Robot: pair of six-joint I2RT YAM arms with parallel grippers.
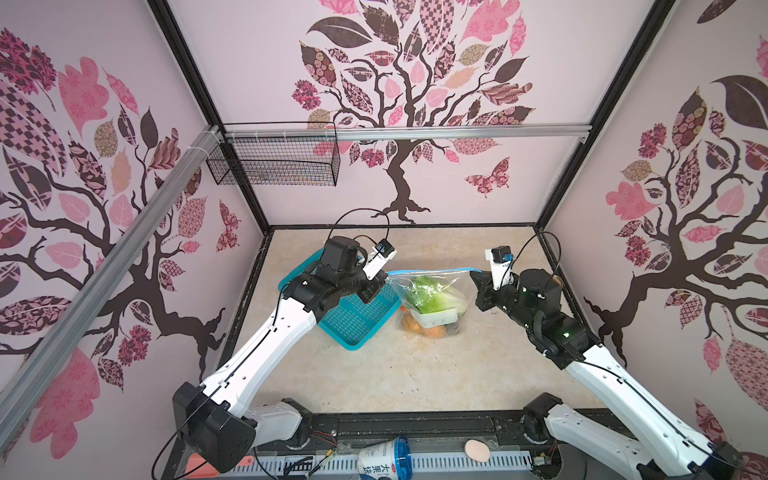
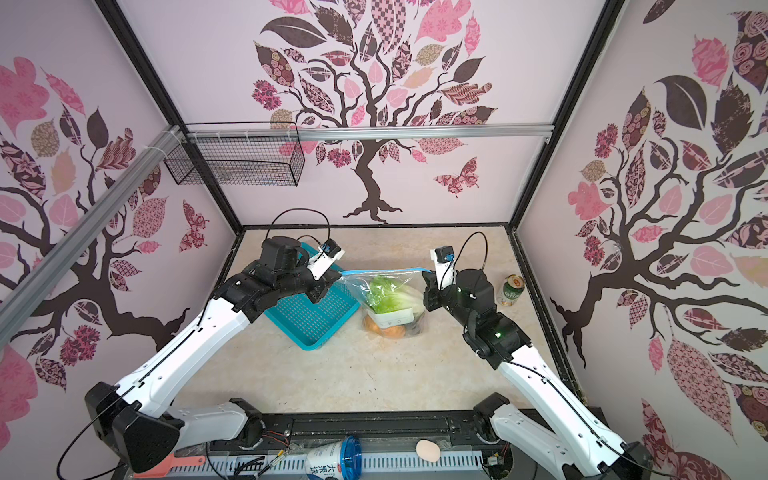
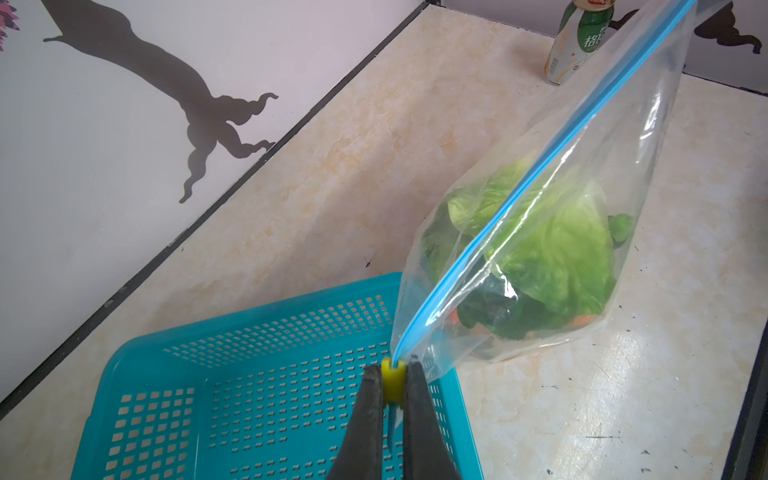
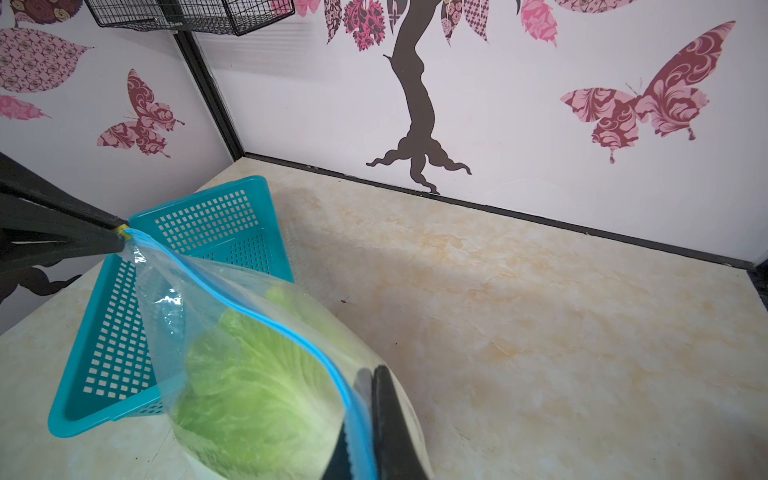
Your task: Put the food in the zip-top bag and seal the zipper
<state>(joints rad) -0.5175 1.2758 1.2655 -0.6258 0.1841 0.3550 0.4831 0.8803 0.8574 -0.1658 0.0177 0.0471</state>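
Note:
The zip-top bag [image 1: 440, 307] stands on the table, stretched between my two grippers. Inside it are green lettuce [image 3: 552, 249] and orange food [image 1: 432, 330] at the bottom. The light-blue zipper [image 3: 540, 178] runs taut along the mouth and looks pressed together along its visible length. My left gripper [image 3: 393, 374] is shut on the yellow slider [image 3: 393, 380] at the bag's left end, above the teal basket. At the opposite end my right gripper [image 4: 365, 399] is shut on the zipper [image 4: 257, 316]. Both top views show the two grippers [image 1: 385, 277] [image 1: 473, 273] level with each other.
A teal perforated basket [image 1: 357, 320] lies left of the bag, under my left arm. A green drink can [image 2: 512, 291] stands by the right wall. A black wire basket [image 1: 274, 160] hangs on the back rail. A pale egg [image 1: 477, 450] and a cup [image 1: 384, 457] sit on the front rail.

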